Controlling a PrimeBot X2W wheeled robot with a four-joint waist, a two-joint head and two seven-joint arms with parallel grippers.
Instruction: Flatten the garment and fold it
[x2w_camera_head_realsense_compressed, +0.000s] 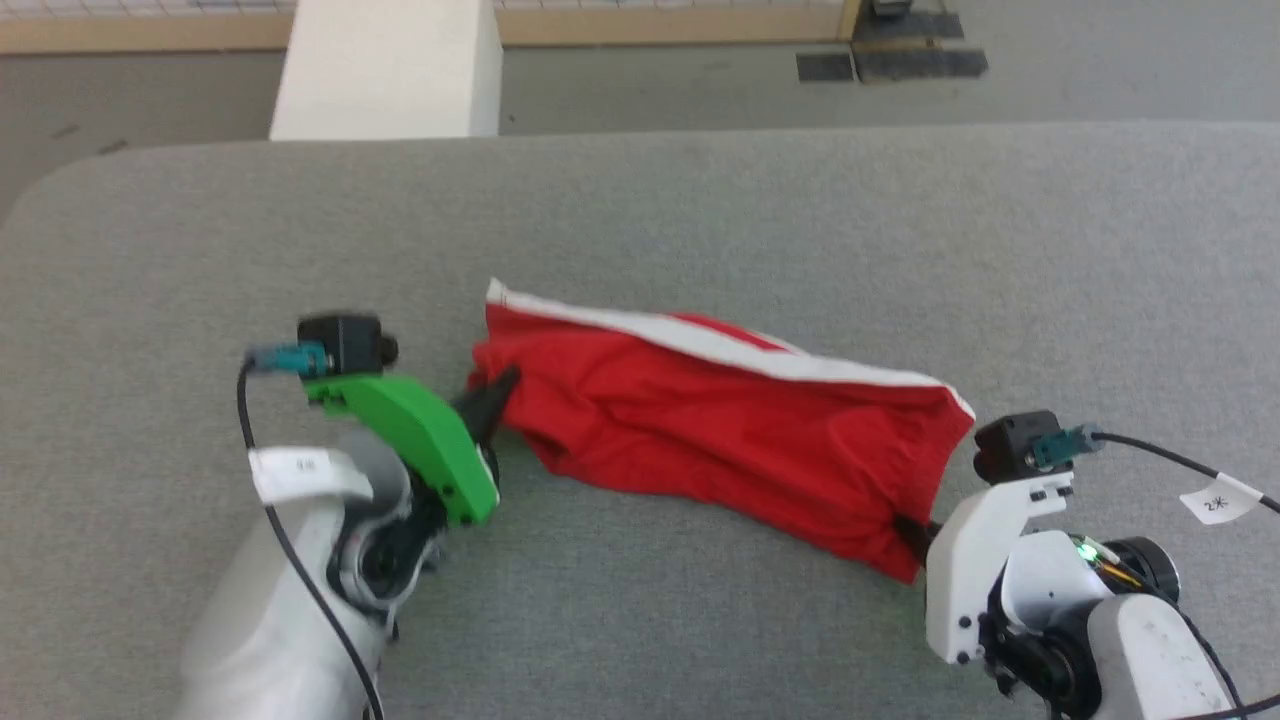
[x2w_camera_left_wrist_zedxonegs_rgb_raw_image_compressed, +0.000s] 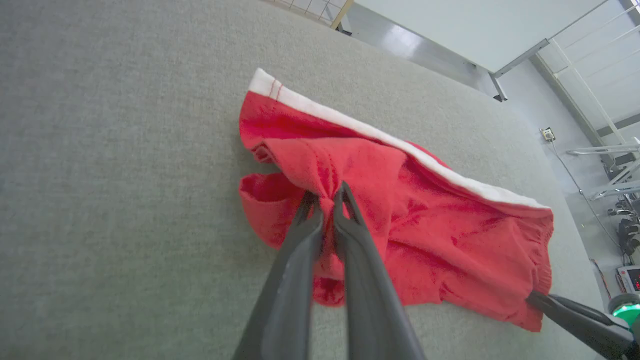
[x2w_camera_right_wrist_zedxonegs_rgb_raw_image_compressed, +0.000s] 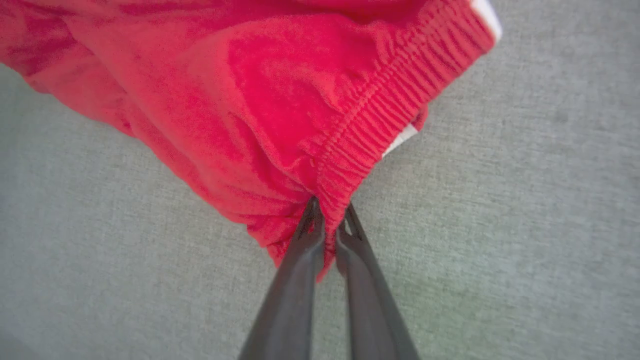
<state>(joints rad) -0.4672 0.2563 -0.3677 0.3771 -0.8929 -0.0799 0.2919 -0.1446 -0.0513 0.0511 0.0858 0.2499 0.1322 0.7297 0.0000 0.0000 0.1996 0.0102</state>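
Folding is already under way: the garment (x2w_camera_head_realsense_compressed: 720, 420) lies folded over into a long strip mid-way across the counter (x2w_camera_head_realsense_compressed: 700, 220), with the left hand (x2w_camera_head_realsense_compressed: 495, 395) clamped on its left end and the right hand (x2w_camera_head_realsense_compressed: 910, 530) clamped on its right end.

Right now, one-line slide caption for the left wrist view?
Left gripper pinches a bunched fold of the garment on the grey surface; right gripper clamps its far corner.

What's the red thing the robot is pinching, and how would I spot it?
Look at the big grey padded surface before the robot. In its middle lies a rumpled garment, pinched at its ends by the left gripper and the right gripper. It is bright red with a white band along its far edge.
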